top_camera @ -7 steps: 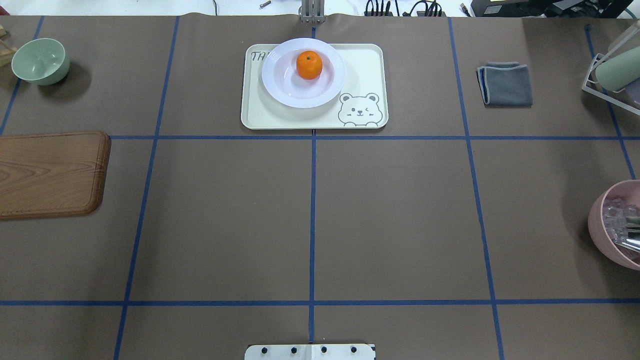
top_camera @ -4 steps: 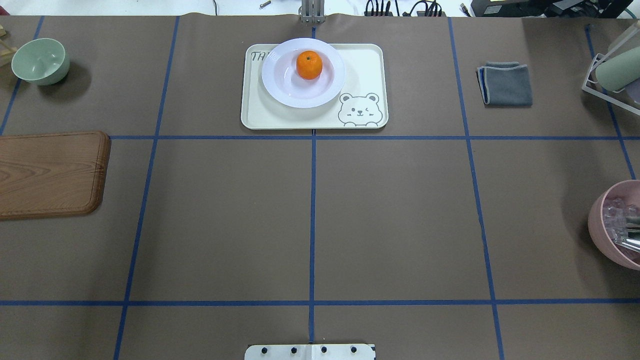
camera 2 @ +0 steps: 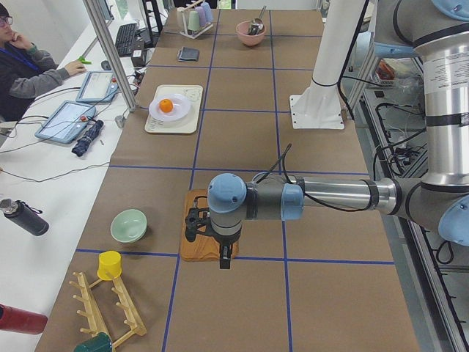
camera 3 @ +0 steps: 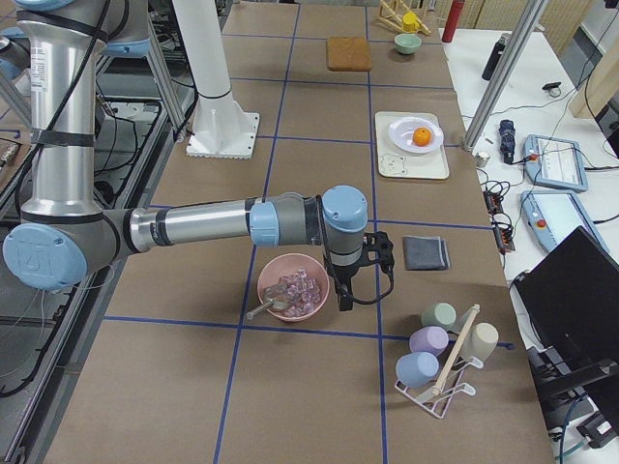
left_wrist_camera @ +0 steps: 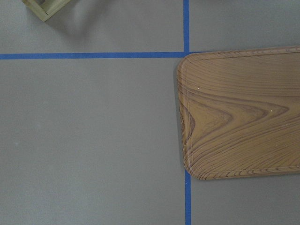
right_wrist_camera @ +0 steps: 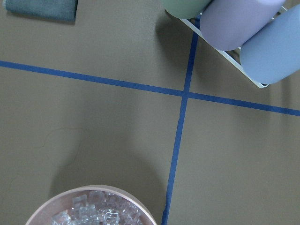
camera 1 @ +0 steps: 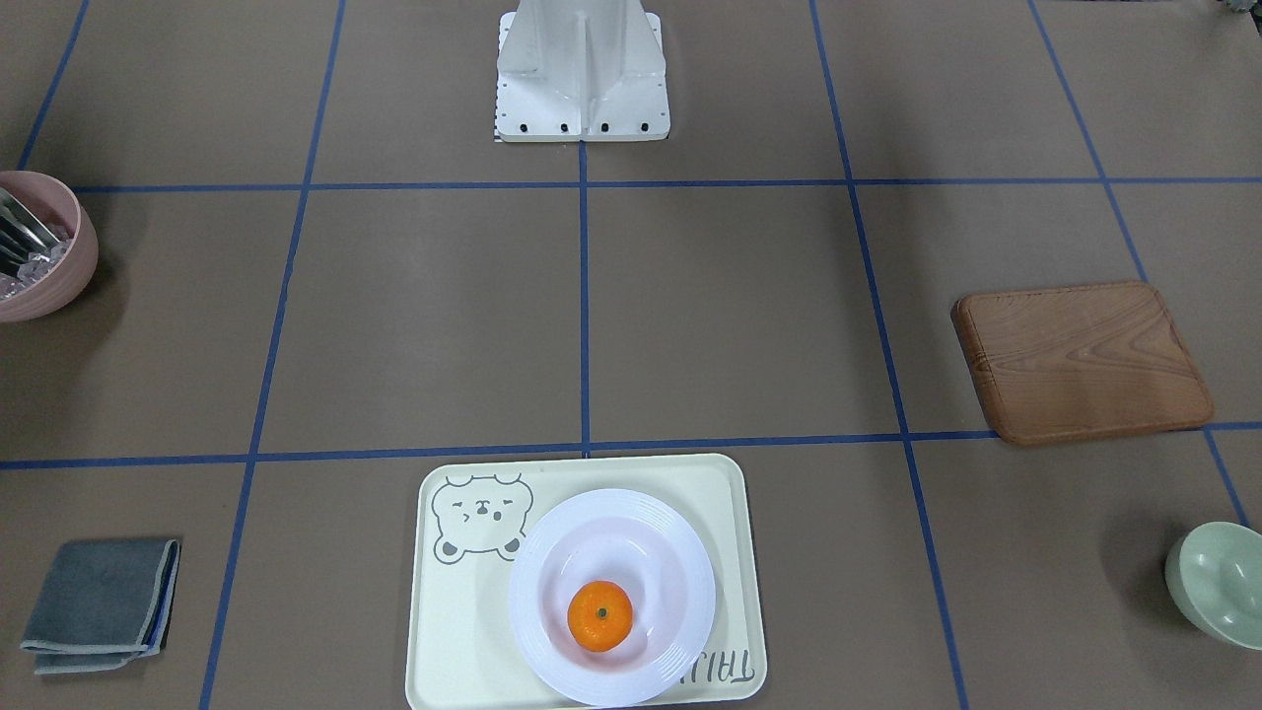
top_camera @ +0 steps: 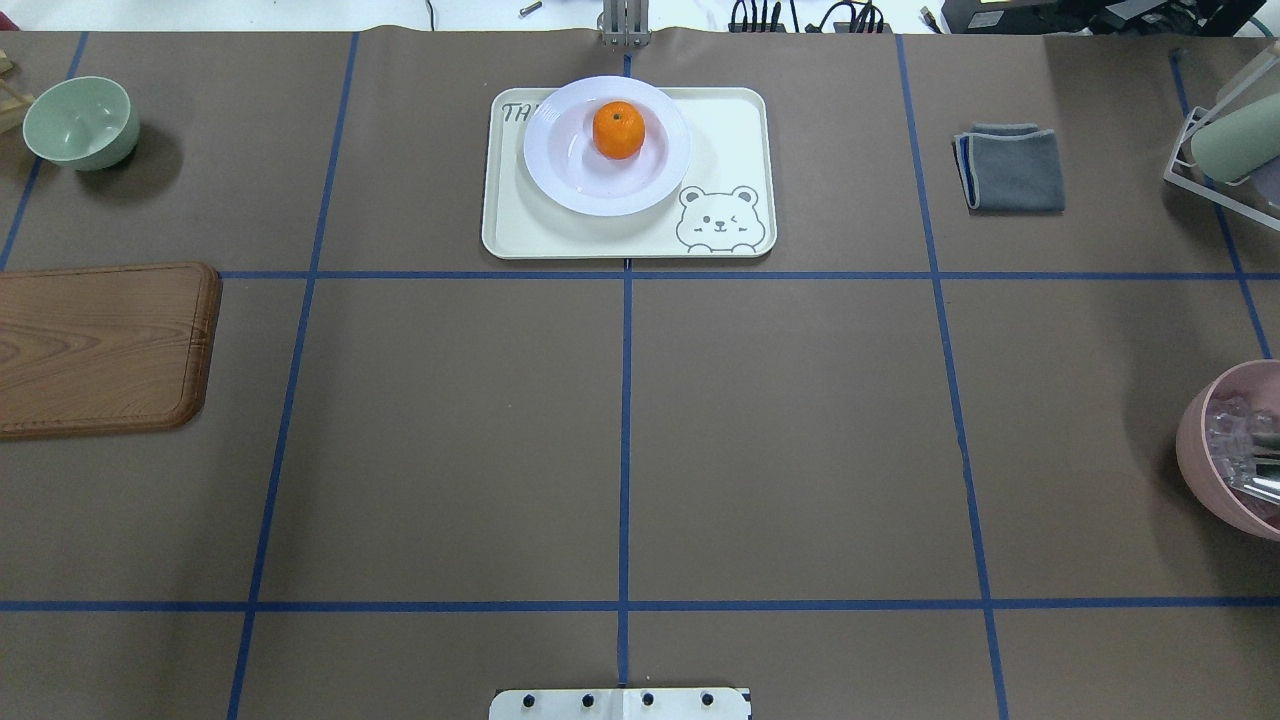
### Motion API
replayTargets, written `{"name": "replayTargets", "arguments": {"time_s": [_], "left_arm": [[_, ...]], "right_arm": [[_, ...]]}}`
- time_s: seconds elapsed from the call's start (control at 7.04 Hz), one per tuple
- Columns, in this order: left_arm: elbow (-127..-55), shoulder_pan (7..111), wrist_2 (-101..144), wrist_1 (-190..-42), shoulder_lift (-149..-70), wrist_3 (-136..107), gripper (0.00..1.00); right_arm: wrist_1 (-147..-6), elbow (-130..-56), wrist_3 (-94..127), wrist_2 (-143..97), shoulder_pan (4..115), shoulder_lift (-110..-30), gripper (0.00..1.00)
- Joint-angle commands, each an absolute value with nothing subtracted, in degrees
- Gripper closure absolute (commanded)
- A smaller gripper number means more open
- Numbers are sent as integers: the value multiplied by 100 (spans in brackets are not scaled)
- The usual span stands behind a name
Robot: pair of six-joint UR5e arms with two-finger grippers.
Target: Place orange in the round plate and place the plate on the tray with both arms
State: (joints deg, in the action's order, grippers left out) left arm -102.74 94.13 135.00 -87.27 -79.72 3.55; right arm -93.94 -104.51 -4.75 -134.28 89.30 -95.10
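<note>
One orange [top_camera: 618,130] sits in the well of the round plate [top_camera: 560,185], which rests on the tray [top_camera: 730,130] at the upper centre of the overhead view, covering part of its lettering; both placements look done. The arms hang well apart at the counter's ends, the left gripper [camera 2: 223,255] over the wooden board [top_camera: 100,345] and the right gripper [camera 3: 343,293] by the pink bowl [top_camera: 1230,450]. Whether either is spread or pressed together cannot be told.

The left arm [camera 2: 330,196] stretches level toward nine o'clock, left gripper [camera 2: 223,258] pointing down. The right arm [camera 3: 203,224] reaches toward three o'clock, right gripper [camera 3: 344,295] pointing down. The spread of the fingers is unclear on both.
</note>
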Motion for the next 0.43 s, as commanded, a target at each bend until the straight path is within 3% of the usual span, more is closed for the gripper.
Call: {"name": "replayTargets", "arguments": {"time_s": [0.0,0.28], "left_arm": [[-10240,9404,13500,-8728,-7980,360,1],[-10239,9404,13500,-8728,-7980,360,1]], "right_arm": [[-9387,-10450,-483,-13430,8930,-9510,0],[-9387,-10494,-483,-13430,8930,-9475,0]]}}
